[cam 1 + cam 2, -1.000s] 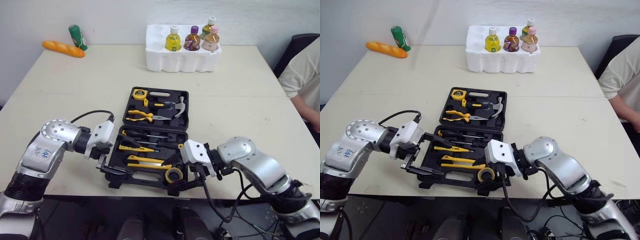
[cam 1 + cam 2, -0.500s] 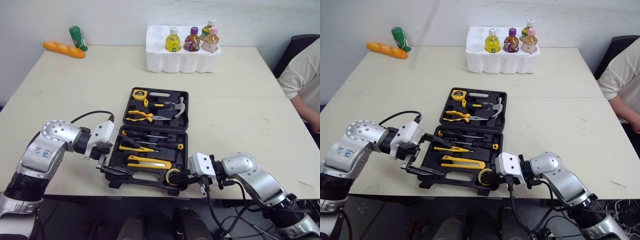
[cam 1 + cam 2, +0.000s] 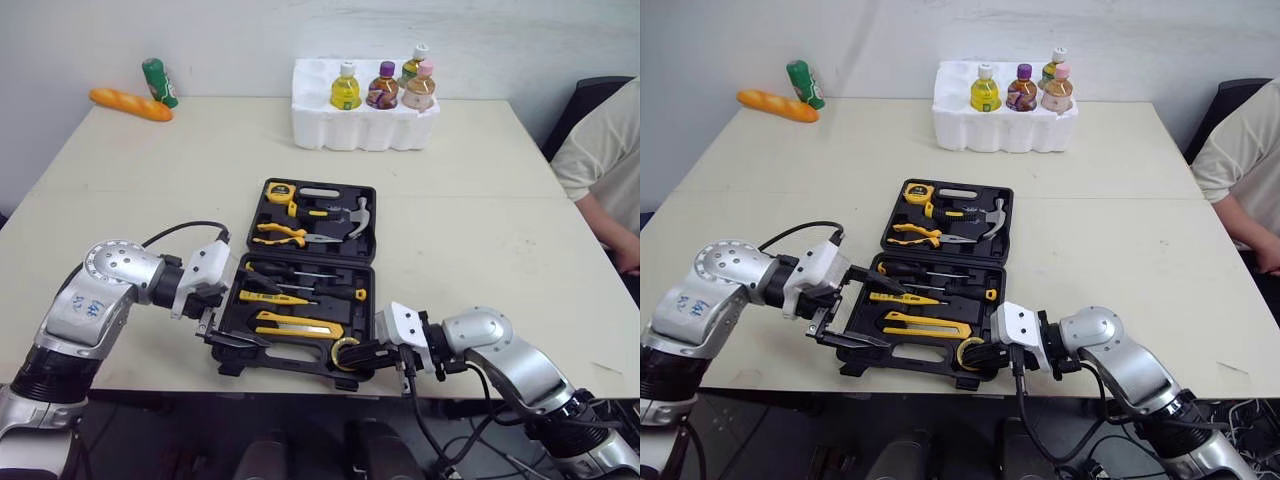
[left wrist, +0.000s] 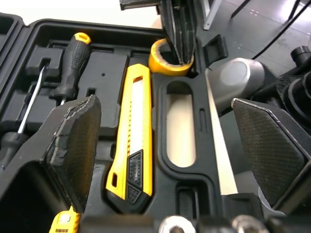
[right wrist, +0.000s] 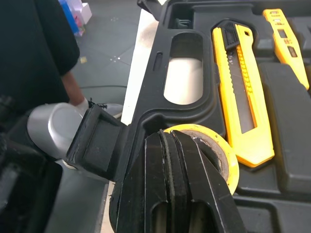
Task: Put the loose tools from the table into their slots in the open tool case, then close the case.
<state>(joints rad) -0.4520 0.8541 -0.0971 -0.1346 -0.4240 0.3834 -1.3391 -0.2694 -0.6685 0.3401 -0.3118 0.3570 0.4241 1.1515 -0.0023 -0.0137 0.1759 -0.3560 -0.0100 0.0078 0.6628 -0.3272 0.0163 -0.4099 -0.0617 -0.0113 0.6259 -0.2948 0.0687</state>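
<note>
The black tool case (image 3: 372,222) lies open in the middle of the table, its lid away from me. Its slots hold a hammer (image 3: 360,213), pliers (image 3: 280,232), a tape measure (image 3: 277,187), screwdrivers and a yellow utility knife (image 3: 298,324). A yellow tape roll (image 3: 349,351) sits in the near right corner of the case. My right gripper (image 3: 364,352) is shut, its tips (image 5: 167,145) poking into the roll's hole. At the near left corner my left gripper (image 3: 222,335) is open, with nothing between its pads (image 4: 73,141).
A white foam box (image 3: 365,125) with several bottles stands at the back. A bread loaf (image 3: 130,103) and a green can (image 3: 157,82) lie far left. A person (image 3: 600,160) sits at the right edge. The case sits close to the table's front edge.
My right arm dropped low and drew back to the right, leaving its shut fingertips at the tape roll. The left gripper kept its place.
</note>
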